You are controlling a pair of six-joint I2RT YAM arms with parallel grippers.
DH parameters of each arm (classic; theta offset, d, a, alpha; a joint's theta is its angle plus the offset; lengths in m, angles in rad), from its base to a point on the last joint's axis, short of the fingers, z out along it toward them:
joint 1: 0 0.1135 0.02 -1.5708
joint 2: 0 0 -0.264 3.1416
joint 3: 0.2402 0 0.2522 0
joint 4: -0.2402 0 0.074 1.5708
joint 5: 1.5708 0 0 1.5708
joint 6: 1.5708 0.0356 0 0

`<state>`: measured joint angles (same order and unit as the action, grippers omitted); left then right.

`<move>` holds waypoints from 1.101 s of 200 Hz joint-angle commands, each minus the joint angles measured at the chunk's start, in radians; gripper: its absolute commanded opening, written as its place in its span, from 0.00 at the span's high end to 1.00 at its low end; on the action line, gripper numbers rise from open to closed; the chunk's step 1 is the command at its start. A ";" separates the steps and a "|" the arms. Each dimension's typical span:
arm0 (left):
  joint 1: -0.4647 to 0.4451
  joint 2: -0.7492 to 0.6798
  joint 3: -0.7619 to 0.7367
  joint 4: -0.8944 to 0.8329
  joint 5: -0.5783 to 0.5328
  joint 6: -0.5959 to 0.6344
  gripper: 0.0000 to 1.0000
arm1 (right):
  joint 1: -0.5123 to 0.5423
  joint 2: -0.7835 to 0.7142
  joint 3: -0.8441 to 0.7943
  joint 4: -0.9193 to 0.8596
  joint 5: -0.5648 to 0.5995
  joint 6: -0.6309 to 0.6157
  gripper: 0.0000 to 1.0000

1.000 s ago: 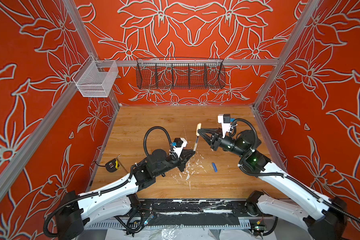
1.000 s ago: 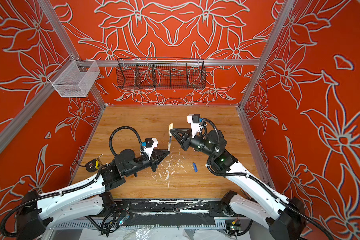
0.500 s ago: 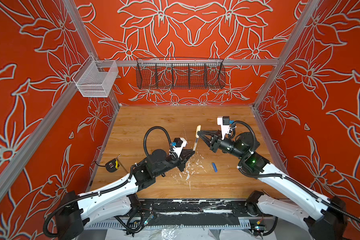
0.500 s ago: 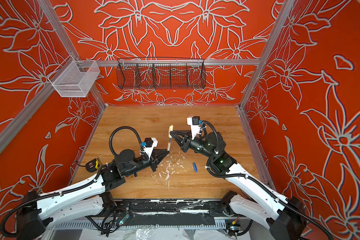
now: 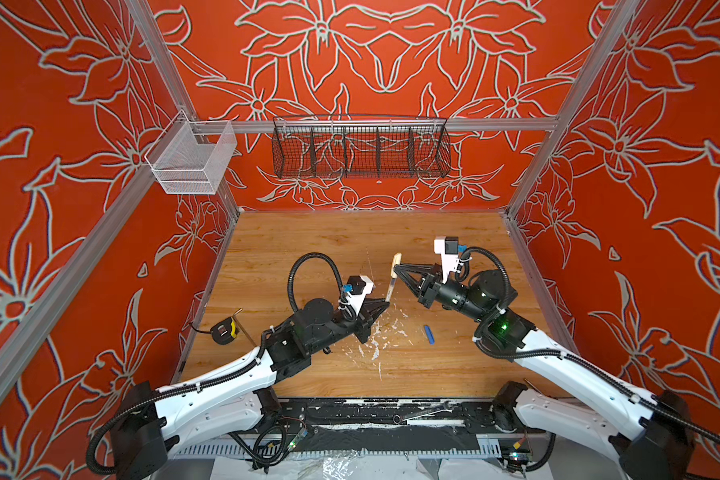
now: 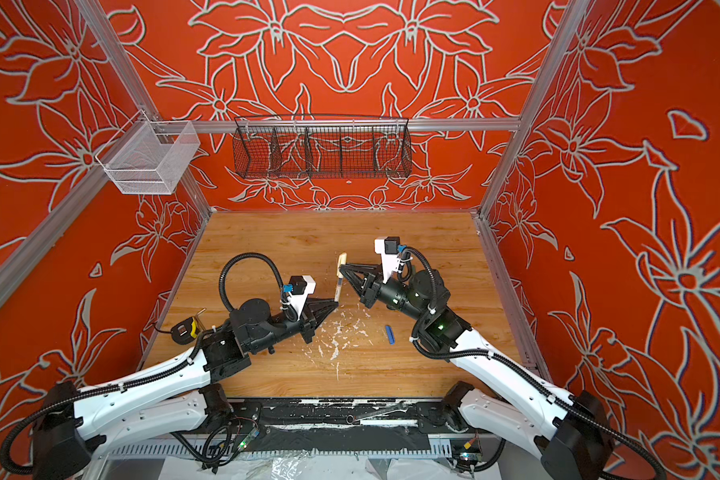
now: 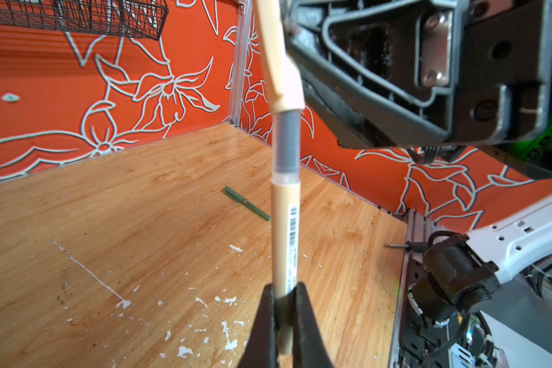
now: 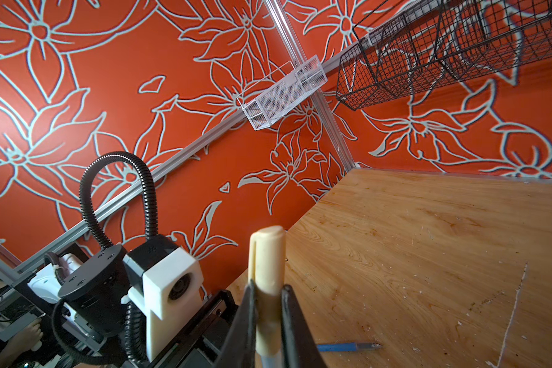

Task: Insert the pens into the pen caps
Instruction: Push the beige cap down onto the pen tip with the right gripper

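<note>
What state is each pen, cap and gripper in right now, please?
Beige pen: gripped by the left gripper, tip inside the beige cap, grey neck showing, not fully seated.
Beige cap: gripped by the right gripper, partly on the pen.
Green pen: lying flat on the table, seemingly capped.
Blue pen: lying flat, uncapped.
Left gripper: fingers shut.
Right gripper: fingers shut.

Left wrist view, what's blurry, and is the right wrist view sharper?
Left wrist view: black fingers look soft, the barcode on the thin beige pen fairly crisp. Right wrist view: the stubby beige cap is sharp; white wall outlines show colour fringing.
</note>
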<state>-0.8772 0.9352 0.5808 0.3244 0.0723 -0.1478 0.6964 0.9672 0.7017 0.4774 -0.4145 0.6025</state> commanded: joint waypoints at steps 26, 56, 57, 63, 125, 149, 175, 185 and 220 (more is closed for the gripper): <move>0.003 -0.027 0.059 -0.014 -0.031 0.031 1.00 | 0.020 -0.045 -0.018 -0.043 0.037 -0.060 0.83; 0.007 -0.022 0.076 -0.025 -0.026 0.037 1.00 | 0.020 -0.069 -0.010 -0.099 0.058 -0.106 0.81; 0.007 -0.022 0.076 -0.025 -0.026 0.037 1.00 | 0.021 -0.070 -0.010 -0.101 0.057 -0.109 0.80; 0.007 -0.021 0.078 -0.025 -0.025 0.039 1.00 | 0.021 -0.074 -0.007 -0.106 0.060 -0.114 0.80; 0.007 -0.006 0.102 -0.037 0.001 0.049 1.00 | 0.023 -0.091 0.017 -0.166 0.069 -0.137 0.70; 0.007 -0.004 0.114 -0.066 -0.003 0.056 1.00 | 0.021 -0.133 0.056 -0.292 0.085 -0.169 0.60; 0.009 -0.006 0.130 -0.113 0.006 0.059 1.00 | 0.020 -0.134 0.128 -0.434 0.019 -0.210 0.50; 0.009 -0.007 0.131 -0.125 0.008 0.059 1.00 | 0.020 -0.117 0.164 -0.487 -0.016 -0.227 0.49; 0.009 -0.020 0.127 -0.147 0.022 0.053 1.00 | 0.020 -0.040 0.226 -0.520 -0.102 -0.230 0.47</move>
<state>-0.8749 0.9302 0.6910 0.2035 0.0727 -0.1043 0.7132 0.8864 0.8902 0.0307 -0.4370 0.4000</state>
